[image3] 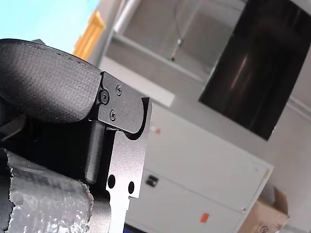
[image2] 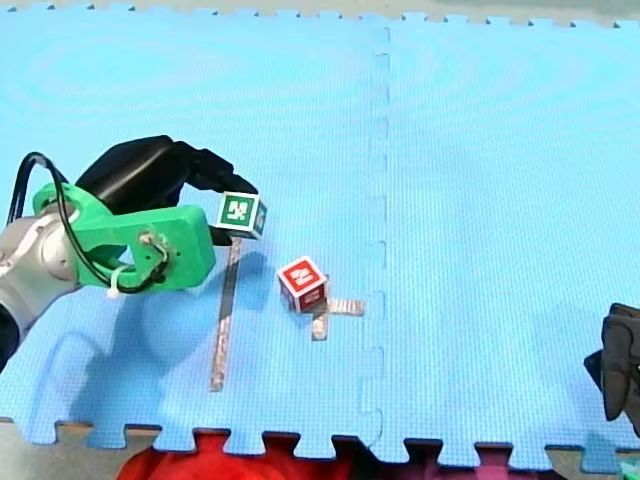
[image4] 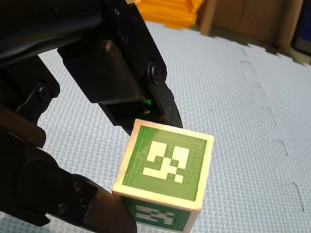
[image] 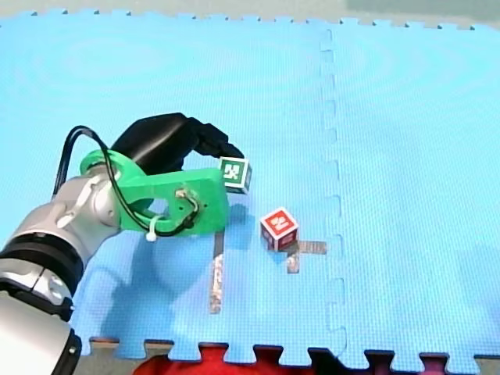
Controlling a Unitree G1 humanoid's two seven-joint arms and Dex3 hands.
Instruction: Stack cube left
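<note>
My left hand (image: 223, 160) comes in from the left with its black fingers (image4: 121, 77) shut on a green cube (image: 234, 173) that bears a white pattern. That cube (image4: 163, 177) hangs above the blue mat, up and to the left of a red cube (image: 279, 228). The red cube (image2: 302, 284) sits on the mat beside a strip of silver tape. My right hand (image2: 620, 372) is low at the right edge of the second head view, holding nothing.
The blue foam mat (image: 391, 117) has a seam running down its middle. Silver tape strips (image: 216, 273) lie on it near the red cube. A green bracket (image: 176, 199) with a cable sits on my left wrist. Red fabric (image: 203, 367) shows below the mat's front edge.
</note>
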